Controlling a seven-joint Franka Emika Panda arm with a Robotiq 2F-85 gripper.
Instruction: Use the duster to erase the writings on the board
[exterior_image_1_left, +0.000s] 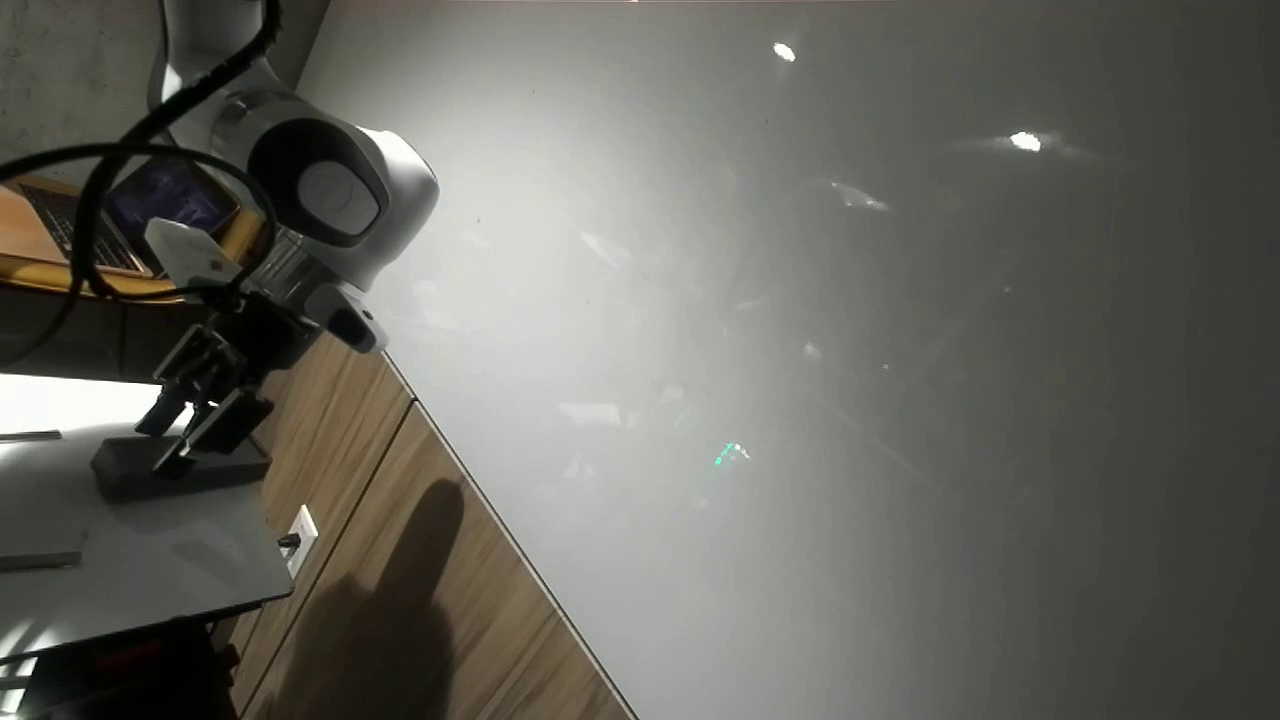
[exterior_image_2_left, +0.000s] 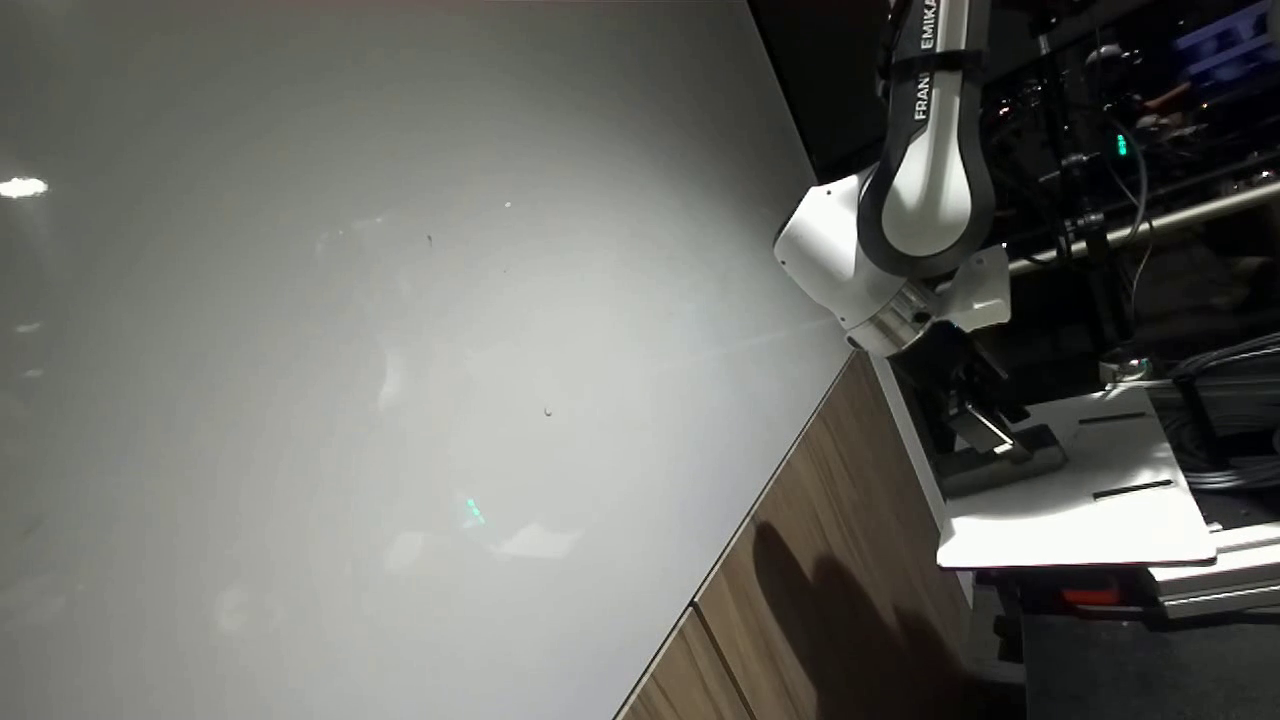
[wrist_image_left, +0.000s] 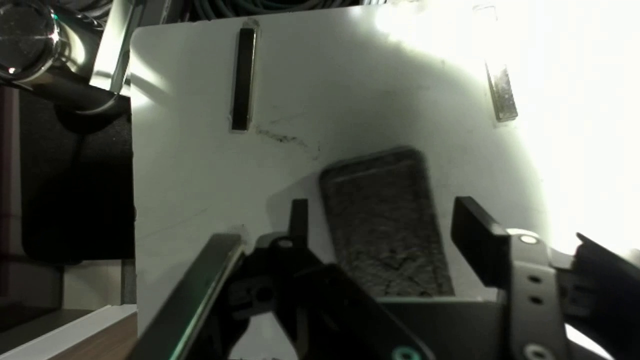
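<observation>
The duster (wrist_image_left: 377, 185), a dark grey block, lies flat on the small white table top in the wrist view. It also shows in both exterior views (exterior_image_1_left: 215, 478) (exterior_image_2_left: 1000, 474). My gripper (wrist_image_left: 381, 215) is open, with one finger to each side of the duster and gaps between. In both exterior views the gripper (exterior_image_1_left: 168, 442) (exterior_image_2_left: 1008, 430) points down at the duster, its fingertips close to it. The board (exterior_image_1_left: 800, 300) is the large glossy pale panel, also in an exterior view (exterior_image_2_left: 400, 330). Only tiny specks and reflections show on it; no zigzag scribbles are visible.
The white table top (wrist_image_left: 200, 175) carries dark strips (wrist_image_left: 244, 80) (wrist_image_left: 501, 92). Wooden panelling (exterior_image_1_left: 480, 590) runs below the board, with a socket (exterior_image_1_left: 303, 540). An open laptop (exterior_image_1_left: 110, 220) stands behind the arm. A black cable (exterior_image_1_left: 95, 200) loops beside the arm.
</observation>
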